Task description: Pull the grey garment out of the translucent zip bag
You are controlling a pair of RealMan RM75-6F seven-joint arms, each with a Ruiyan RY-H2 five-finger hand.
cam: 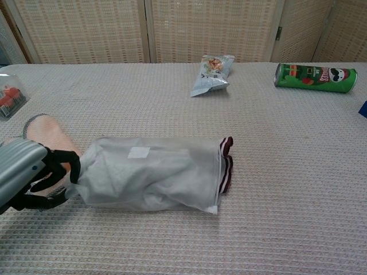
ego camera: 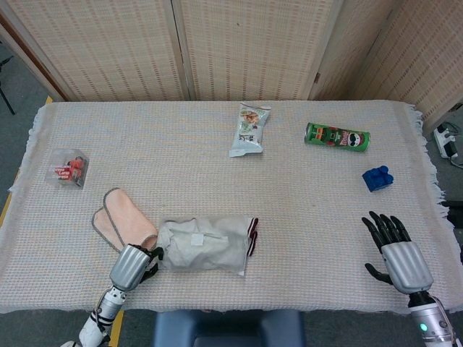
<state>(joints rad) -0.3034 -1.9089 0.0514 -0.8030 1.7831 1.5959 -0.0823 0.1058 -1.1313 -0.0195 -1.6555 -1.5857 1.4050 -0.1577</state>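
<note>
The translucent zip bag (ego camera: pixel 206 244) (cam: pixel 152 177) lies flat near the table's front edge, its open mouth facing right. The grey garment (cam: pixel 166 183) fills it, and a maroon-striped cuff (cam: pixel 226 163) (ego camera: pixel 252 237) pokes out of the mouth. My left hand (ego camera: pixel 134 264) (cam: pixel 28 175) grips the bag's closed left end with its dark fingers curled around the plastic. Far from the bag, my right hand (ego camera: pixel 396 249) hovers at the front right of the table with its fingers spread and nothing in it; it shows only in the head view.
A pink cloth (ego camera: pixel 119 224) (cam: pixel 49 134) lies just left of the bag, beside my left hand. Further back are a snack packet (ego camera: pixel 249 130), a green crisp can (ego camera: pixel 336 136), a blue block (ego camera: pixel 377 178) and a small clear packet (ego camera: pixel 69 168).
</note>
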